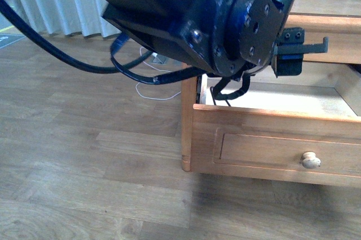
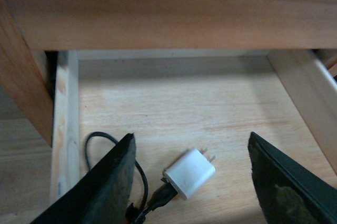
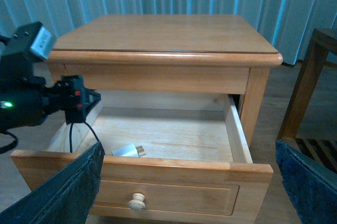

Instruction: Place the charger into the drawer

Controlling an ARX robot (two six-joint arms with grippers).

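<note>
White, black-corded charger block [image 2: 189,173] laid in wooden drawer [image 2: 184,103].
Prongs [image 2: 210,157] pointed slantwise at drawer's back; left gripper [image 2: 190,137] and right gripper [image 3: 188,148] held wide.

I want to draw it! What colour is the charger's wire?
Black. The wire joins the white charger; the left wrist view shows it best.

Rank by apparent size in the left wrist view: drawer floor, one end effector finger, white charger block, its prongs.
1. Pale wooden drawer floor
2. Black end effector finger, inflated by nearness
3. White rectangular charger block
4. Its metal prongs
</note>
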